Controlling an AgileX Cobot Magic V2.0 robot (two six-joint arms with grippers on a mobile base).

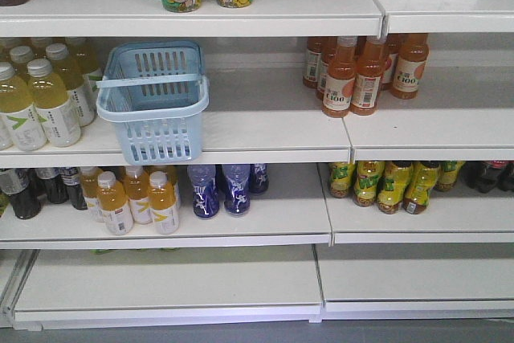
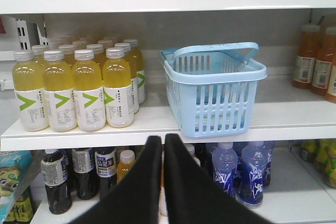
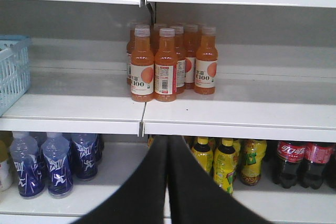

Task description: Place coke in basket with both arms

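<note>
- Black fingers of the left gripper (image 2: pixel 163 140) fill the near bottom edge of the left wrist view, pressed together with only a sliver between them and nothing held.
- In its own view the right gripper (image 3: pixel 168 140) shows the same: jaws closed narrow and empty.
- Beyond the left gripper, the basket (image 2: pixel 220 103) sits on the middle shelf, its near end overhanging the shelf lip. That probably keeps it within easy reach of an arm.
- Its handle crosses above the opening, and no bottle shows inside it.
- Yellow drink bottles (image 2: pixel 89 87) stand in rows just left of the basket, apart from it.
- Orange juice bottles (image 3: pixel 168 66) cluster to the right on the same shelf, well apart from the basket.
- No coke shows in the basket, so the task looks unstarted.
- Dark cola bottles (image 3: pixel 302 163) with red labels stand at the far right of the lower shelf; they are the target.
- Each arm faces a different stretch of shelving, left toward the basket and right toward the drinks, which suits a split of roles.
</note>
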